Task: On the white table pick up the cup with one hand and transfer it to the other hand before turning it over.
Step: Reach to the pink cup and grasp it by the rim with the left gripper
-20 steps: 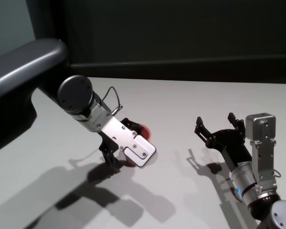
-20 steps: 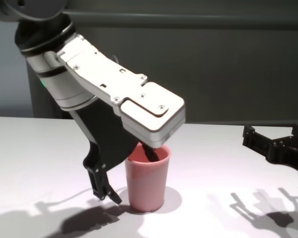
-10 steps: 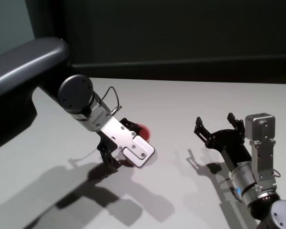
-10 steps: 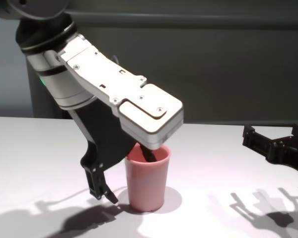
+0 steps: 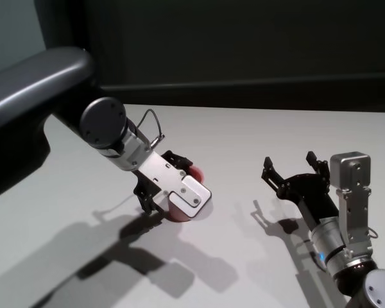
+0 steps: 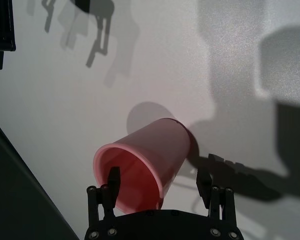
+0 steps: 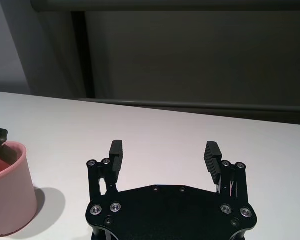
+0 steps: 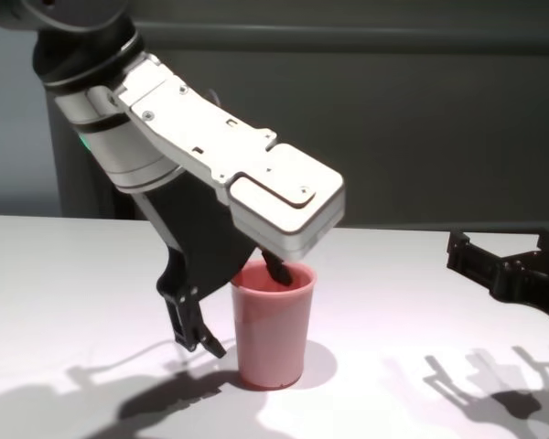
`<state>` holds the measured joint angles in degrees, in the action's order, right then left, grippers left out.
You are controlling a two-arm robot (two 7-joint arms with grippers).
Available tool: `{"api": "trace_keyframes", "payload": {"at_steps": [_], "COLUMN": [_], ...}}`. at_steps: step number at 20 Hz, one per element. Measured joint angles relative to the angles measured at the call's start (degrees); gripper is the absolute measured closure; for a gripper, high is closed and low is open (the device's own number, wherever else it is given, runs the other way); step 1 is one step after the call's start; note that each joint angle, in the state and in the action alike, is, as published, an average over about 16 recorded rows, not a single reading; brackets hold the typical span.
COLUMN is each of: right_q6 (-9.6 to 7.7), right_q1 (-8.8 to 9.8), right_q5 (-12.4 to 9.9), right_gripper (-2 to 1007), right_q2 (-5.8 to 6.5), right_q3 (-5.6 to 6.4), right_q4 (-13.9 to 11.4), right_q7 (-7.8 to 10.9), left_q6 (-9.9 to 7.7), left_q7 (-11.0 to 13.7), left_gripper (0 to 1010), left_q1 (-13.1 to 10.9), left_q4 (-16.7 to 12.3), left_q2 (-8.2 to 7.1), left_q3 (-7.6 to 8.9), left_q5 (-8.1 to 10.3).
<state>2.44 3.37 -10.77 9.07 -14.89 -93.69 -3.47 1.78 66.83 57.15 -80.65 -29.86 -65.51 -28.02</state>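
Left gripper (image 8: pixel 236 306) straddles the cup's wall, one finger inside the rim, one outside, likely lining up a rim pinch for the pickup. Jaws spread, not clamped on the wall yet. Cup (image 8: pixel 273 322) stands upright, mouth up, on the white table (image 8: pixel 412 302), left of centre, base apparently down on the surface. Right gripper (image 5: pixel 295 172) hovers well apart from the cup on the right, fingers wide apart and empty, probably waiting for the handover. Count: one cup, two grippers, one table.
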Motion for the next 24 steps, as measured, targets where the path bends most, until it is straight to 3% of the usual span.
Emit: {"api": "trace_keyframes", "payload": {"at_steps": [14,24], "right_q6": [0.00,0.00], "right_q1": [0.00,0.00], "right_q5": [0.00,0.00], "right_gripper": [3,3], "right_q2": [0.00,0.00], "right_q3": [0.00,0.00], "right_q4": [0.00,0.00], "right_q7": [0.00,0.00], "left_q6": [-0.25,-0.15], "left_q7": [-0.15,0.03], "left_gripper": [53,302], "left_q1": [0.03,0.00], "left_q4": [-0.02,-0.07], "left_q2": [0.01,-0.01], "left_q3": [0.00,0.04], "left_q5": [-0.09,0.03]}}
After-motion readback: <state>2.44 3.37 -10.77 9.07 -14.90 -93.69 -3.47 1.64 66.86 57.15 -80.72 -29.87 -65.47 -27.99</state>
